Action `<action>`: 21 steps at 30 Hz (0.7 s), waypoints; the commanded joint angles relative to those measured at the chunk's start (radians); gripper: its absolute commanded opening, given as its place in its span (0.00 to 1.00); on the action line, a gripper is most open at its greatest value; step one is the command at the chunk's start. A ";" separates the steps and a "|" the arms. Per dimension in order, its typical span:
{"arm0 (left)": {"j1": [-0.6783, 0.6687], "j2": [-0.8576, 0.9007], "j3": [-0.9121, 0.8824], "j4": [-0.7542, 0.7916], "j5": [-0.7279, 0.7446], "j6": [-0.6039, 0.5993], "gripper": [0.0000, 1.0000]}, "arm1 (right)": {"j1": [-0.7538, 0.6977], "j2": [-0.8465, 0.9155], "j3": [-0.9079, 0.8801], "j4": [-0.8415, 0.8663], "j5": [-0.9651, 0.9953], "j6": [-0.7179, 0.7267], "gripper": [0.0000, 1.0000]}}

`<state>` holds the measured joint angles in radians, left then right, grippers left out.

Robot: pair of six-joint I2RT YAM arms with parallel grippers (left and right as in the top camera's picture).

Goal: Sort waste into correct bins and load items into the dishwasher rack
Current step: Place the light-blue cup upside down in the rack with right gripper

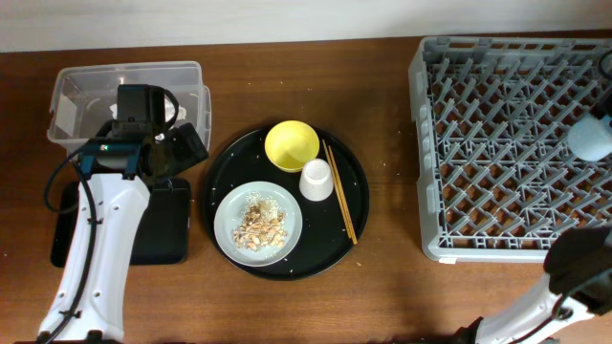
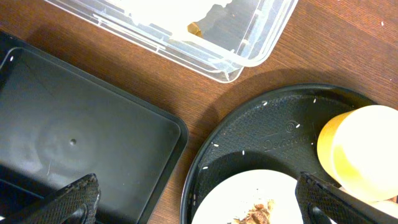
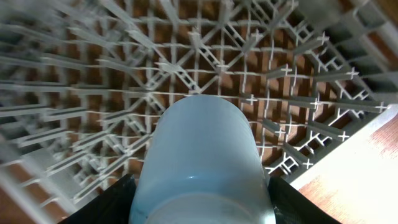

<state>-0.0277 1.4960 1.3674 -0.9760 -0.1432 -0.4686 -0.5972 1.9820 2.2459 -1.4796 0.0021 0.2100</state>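
My left gripper (image 2: 199, 208) is open and empty, over the gap between the flat black tray (image 2: 74, 130) and the round black tray (image 2: 273, 130). It also shows in the overhead view (image 1: 186, 143), beside the clear tub (image 1: 86, 81). White paper with a gold bit (image 2: 186, 18) lies in the tub (image 2: 249, 43). The round tray holds the yellow bowl (image 1: 292, 144), white cup (image 1: 316, 180), chopsticks (image 1: 339, 191) and grey plate (image 1: 229, 215) with beige scraps (image 1: 260, 225). My right gripper (image 3: 202, 214) is shut on the light blue cup (image 3: 199, 143), over the rack (image 3: 93, 81) near its right edge (image 1: 593, 137).
The grey rack (image 1: 507, 143) fills the right side of the table. The round black tray (image 1: 354, 205) sits in the middle. The flat black tray (image 1: 167, 225) lies at the left, partly under my left arm. Bare wood runs between the round tray and the rack.
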 commanded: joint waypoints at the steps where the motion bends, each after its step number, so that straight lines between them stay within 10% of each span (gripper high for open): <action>1: 0.000 -0.006 0.011 0.002 -0.004 -0.010 0.99 | -0.034 0.105 0.013 0.002 -0.016 -0.008 0.63; 5: 0.000 -0.006 0.011 0.002 -0.004 -0.010 0.99 | -0.038 0.127 0.013 -0.024 -0.028 -0.015 0.86; 11: 0.000 -0.006 0.011 0.002 -0.004 -0.010 0.99 | 0.074 -0.063 0.013 -0.043 -0.193 -0.045 0.86; 13: 0.000 -0.006 0.011 0.002 -0.004 -0.009 0.99 | 0.131 -0.048 0.000 -0.041 -0.064 -0.046 0.33; 15: 0.000 -0.006 0.011 0.002 -0.004 -0.010 0.99 | 0.143 0.003 -0.066 -0.033 -0.008 -0.010 0.04; 21: 0.000 -0.006 0.011 0.002 -0.004 -0.010 0.99 | 0.053 0.116 -0.145 0.006 0.040 0.008 0.04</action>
<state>-0.0277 1.4960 1.3670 -0.9764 -0.1432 -0.4690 -0.5091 2.0857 2.1014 -1.4853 0.0074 0.1993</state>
